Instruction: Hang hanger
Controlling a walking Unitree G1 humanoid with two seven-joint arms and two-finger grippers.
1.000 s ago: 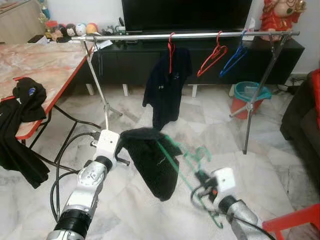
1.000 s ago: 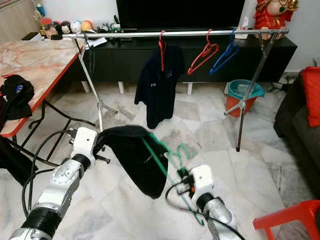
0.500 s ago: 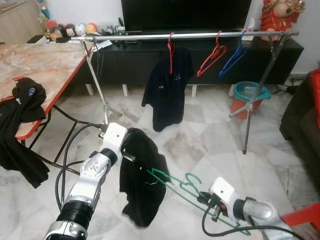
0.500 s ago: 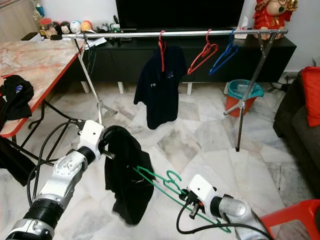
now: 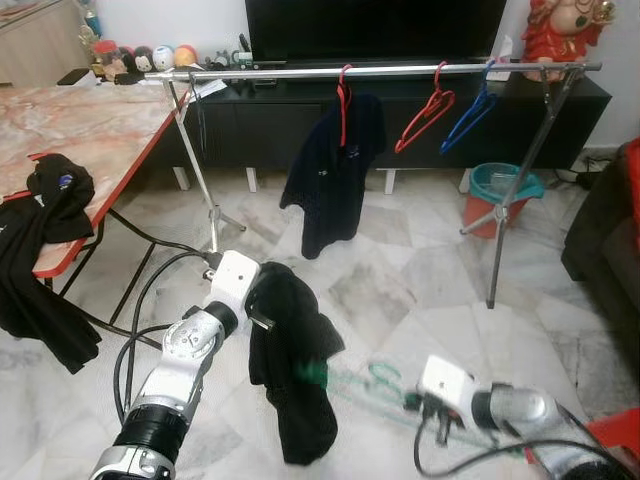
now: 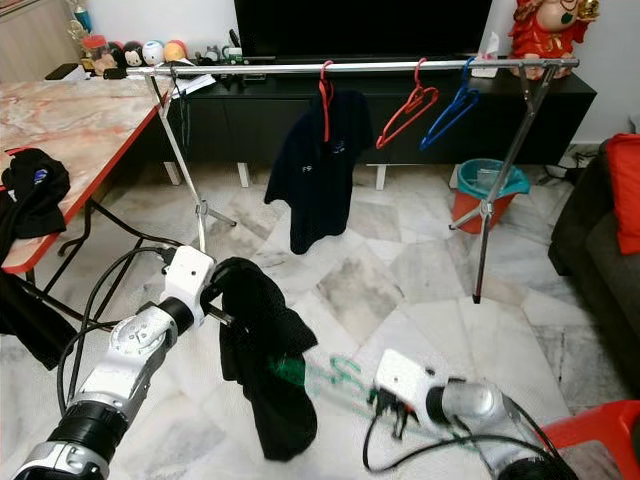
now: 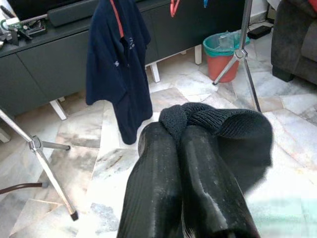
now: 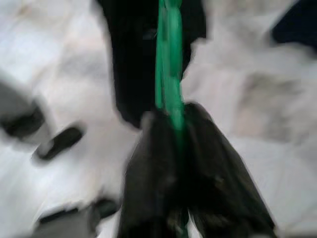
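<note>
Landmark: steel clothes rail point(image 5: 380, 71) on tripod legs, running across the room in front of the dark TV cabinet point(image 5: 300, 115). Left of the rail, a marble-patterned worktop point(image 5: 70, 125) with red edge; black clothing point(image 5: 45, 205) draped over its near edge and hanging toward the floor. On the rail, left to right: red hanger point(image 5: 343, 95) carrying a navy shirt point(image 5: 332, 170), an empty red hanger point(image 5: 425, 108), an empty blue hanger point(image 5: 468, 105). Teal-lined orange bin point(image 5: 500, 195) on the floor behind the rail's right leg. Below and in front of the rail, over the marble floor point(image 5: 400, 290): left tool point(image 7: 190, 144) pinched closed on the upper edge of a black garment point(image 5: 290, 370), fabric bunched between the fingertips, the rest hanging free beneath it. Right of the garment, still low in front of the rail, the green hanger point(image 6: 335, 378), motion-blurred, lying roughly level with one end reaching into the garment. Right tool point(image 8: 173, 124) closed on the hanger's middle, the green bar clamped between its two fingers. Hanger well below the rail, not on it.
</note>
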